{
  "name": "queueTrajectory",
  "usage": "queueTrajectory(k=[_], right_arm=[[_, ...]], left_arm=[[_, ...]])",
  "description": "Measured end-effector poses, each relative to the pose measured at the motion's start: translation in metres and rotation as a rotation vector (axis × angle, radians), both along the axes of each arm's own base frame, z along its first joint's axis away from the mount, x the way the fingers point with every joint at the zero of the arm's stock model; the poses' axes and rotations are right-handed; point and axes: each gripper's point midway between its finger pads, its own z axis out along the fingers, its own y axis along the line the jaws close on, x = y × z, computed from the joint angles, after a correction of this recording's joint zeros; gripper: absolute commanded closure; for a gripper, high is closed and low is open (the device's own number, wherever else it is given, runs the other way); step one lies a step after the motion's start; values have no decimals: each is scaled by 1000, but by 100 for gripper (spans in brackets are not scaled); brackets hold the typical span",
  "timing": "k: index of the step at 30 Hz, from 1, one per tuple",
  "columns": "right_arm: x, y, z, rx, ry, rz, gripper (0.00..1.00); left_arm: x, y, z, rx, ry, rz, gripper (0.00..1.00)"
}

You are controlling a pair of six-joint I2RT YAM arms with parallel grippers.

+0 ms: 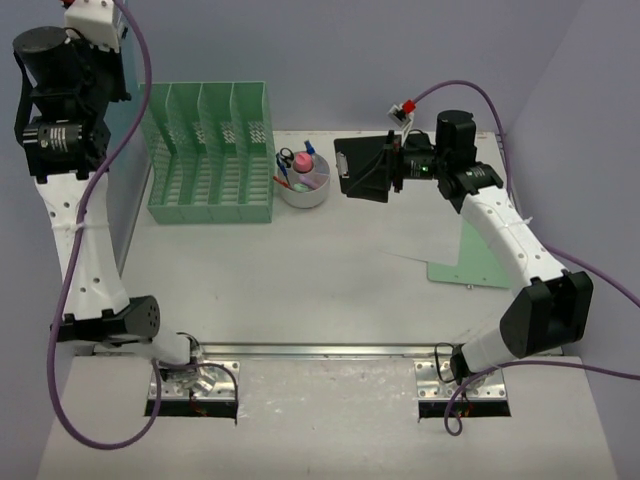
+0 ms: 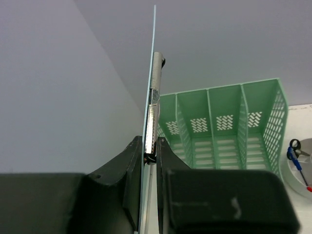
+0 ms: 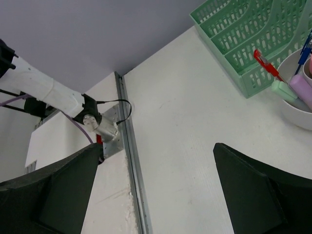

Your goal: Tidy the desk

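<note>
- Black fingers (image 2: 129,170) of the left end effector (image 2: 149,146) fill the bottom of the left wrist view. They are clamped on a thin pale board (image 2: 152,58) seen edge-on, its metal clip (image 2: 156,87) upright. The mint-green file rack (image 2: 219,131) with its 4 slots stands behind, to the right.
- Right wrist view: the right end effector (image 3: 158,146) hangs above the white counter (image 3: 185,122), its 2 fingers spread wide with nothing between them. The rack is at the upper right, a white bowl (image 3: 297,114) just beside its corner and the metal rail (image 3: 129,161) well left of it.
- Top view: the counter spreads in front of the rack. The bowl sits just right of the rack and the right arm (image 1: 500,230) reaches in beyond the bowl. Pale sheets (image 1: 425,240) lie well right of the rack, and the left arm (image 1: 75,230) rises to its left.
</note>
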Motion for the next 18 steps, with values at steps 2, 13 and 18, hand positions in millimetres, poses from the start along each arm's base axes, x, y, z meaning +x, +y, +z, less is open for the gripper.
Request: queueTrajectory(k=[2, 13, 18], right_arm=[[-1, 0, -4, -3, 6, 5, 1], [-2, 0, -7, -7, 4, 11, 1], [-3, 0, -8, -5, 8, 14, 1]], left_arm=[[11, 22, -7, -20, 30, 21, 100], [9, 55, -38, -132, 102, -19, 100], [8, 60, -45, -156, 116, -28, 100]])
